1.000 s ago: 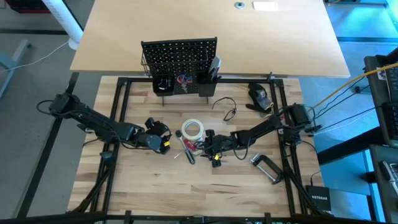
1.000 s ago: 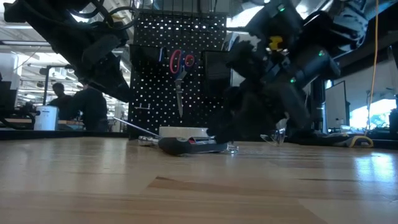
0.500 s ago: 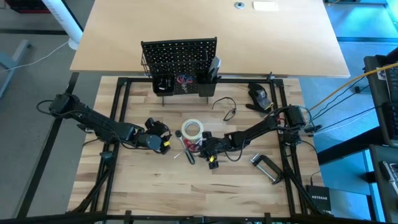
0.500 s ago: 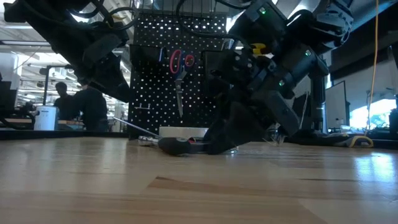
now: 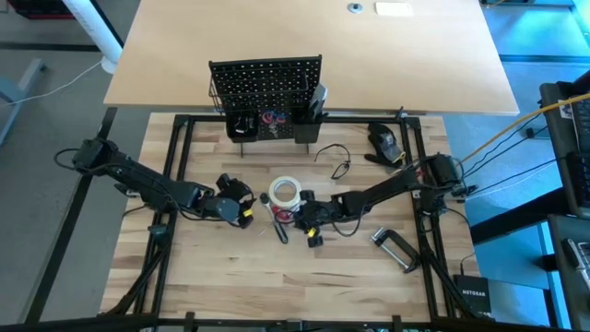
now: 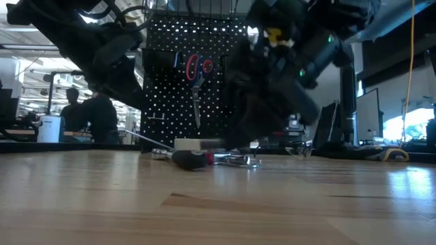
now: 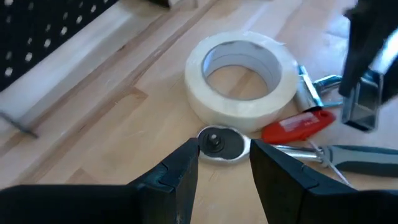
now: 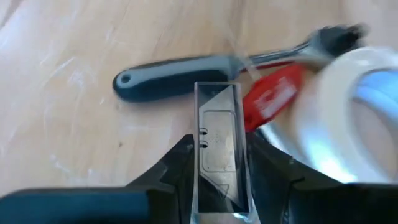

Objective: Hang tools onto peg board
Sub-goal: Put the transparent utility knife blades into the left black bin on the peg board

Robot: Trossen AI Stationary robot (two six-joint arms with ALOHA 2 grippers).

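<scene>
The black peg board [image 5: 267,88] stands upright at the far side, and red-handled scissors [image 6: 197,75] hang on it. A white tape roll [image 5: 286,192] lies flat at mid table, beside a red tool [image 7: 298,124] and a grey-handled tool [image 8: 180,84]. My right gripper [image 8: 219,155] is shut on a clear blade case [image 8: 219,118] just near of the roll. My left gripper [image 7: 224,165] stands open to the left of the roll. A small round metal piece [image 7: 217,144] lies just beyond its fingertips and is not touched. My right gripper pinches the clear case by its two long narrow sides [image 8: 200,163] between its two fingers. The fingers lie along the case and slant down from the table's right. The case sticks out past the fingertips and hangs clear [image 7: 362,106] above the tools on the table.
A silver C-clamp [image 5: 396,247] lies at the near right. A bulky black device [image 5: 385,140] and a pair of thin black-framed glasses [image 5: 336,161] lie at the far right. Black cups [image 5: 309,115] hang at the board's foot. A black frame [image 5: 180,166] borders the work area.
My right gripper first tipped down to the table beside the tools near the tape roll. It has since risen, and it now stands above them. My left arm has kept still.
</scene>
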